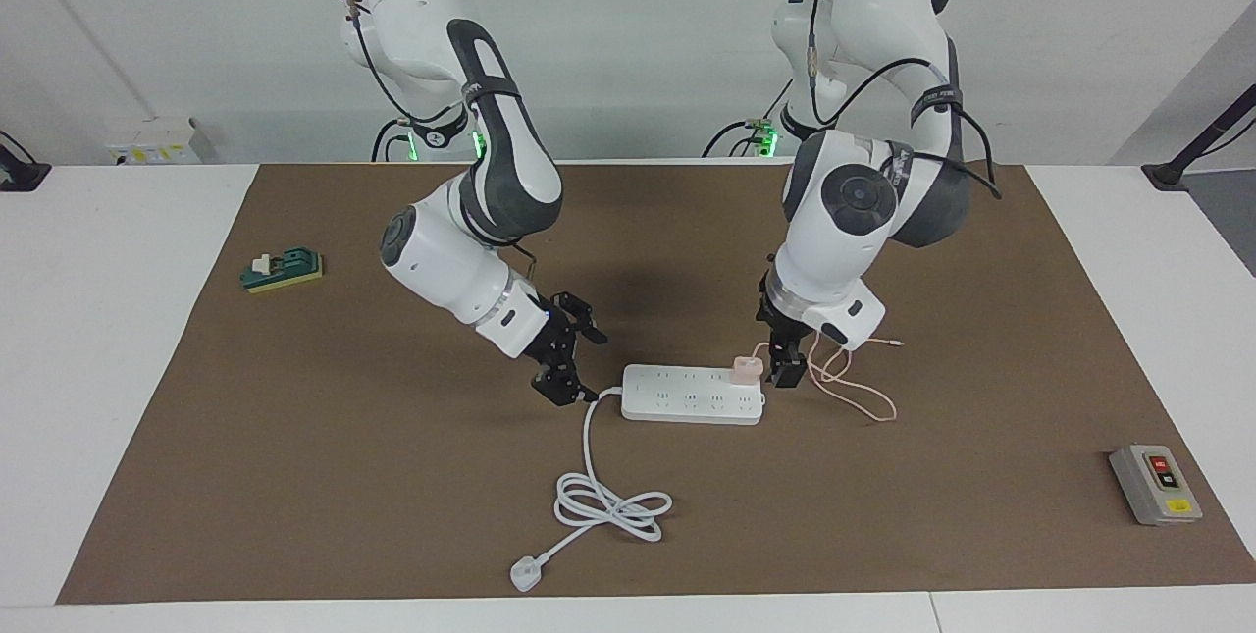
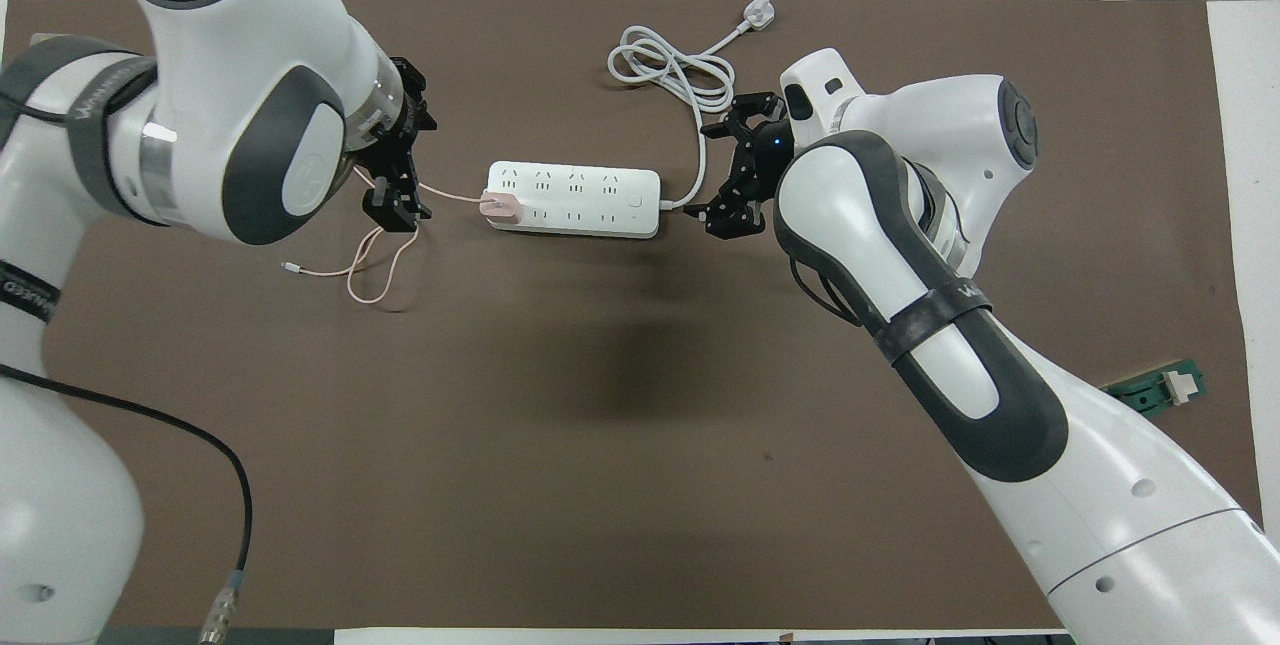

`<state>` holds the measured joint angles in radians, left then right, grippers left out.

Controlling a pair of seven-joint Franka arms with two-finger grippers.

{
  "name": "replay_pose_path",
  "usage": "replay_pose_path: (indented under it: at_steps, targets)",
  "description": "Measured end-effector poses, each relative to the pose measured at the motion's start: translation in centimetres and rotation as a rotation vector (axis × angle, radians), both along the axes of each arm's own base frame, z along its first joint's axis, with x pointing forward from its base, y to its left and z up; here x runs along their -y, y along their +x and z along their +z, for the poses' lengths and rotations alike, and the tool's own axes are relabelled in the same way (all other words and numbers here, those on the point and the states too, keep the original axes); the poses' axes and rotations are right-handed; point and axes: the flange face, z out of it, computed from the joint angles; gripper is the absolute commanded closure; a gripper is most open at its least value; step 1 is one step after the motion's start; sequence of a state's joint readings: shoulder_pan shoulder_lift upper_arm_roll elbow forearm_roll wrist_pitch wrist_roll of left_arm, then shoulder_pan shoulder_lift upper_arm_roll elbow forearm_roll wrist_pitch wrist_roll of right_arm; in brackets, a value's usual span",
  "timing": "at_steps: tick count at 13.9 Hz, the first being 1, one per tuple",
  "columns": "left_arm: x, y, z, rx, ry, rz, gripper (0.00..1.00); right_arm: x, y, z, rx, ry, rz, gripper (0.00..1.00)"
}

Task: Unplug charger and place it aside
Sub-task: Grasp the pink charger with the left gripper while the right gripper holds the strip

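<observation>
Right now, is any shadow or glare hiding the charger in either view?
Facing view: the charger is evenly lit, the soft dark shadow lying on the mat nearer the robots. Overhead view: the same shadow falls clear of it; no glare on the power strip.

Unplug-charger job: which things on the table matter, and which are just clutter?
In play:
- small pale-pink cube charger with thin pink cable, plugged in
- white multi-socket power strip
- left claw, open beside the charger
- right claw, by the strip's cord end

Lying about:
- grey switch box
- green block
</observation>
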<state>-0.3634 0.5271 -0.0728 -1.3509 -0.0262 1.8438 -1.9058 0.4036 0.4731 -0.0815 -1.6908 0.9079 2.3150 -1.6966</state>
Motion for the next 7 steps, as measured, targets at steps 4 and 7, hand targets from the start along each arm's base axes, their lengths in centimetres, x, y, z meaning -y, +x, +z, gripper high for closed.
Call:
replay_pose_path:
  at_steps: [4, 7]
  targets:
    - [0.8, 0.4, -2.2, -0.006, 0.003, -0.001, 0.0, -3.6, -1.1, -3.2, 0.0, -0.018, 0.098, 0.0]
    - [0.6, 0.6, -3.1, -0.016, 0.012, 0.0, 0.0, -6.3, -1.3, -5.9, -0.01, -0.002, 0.124, 0.0]
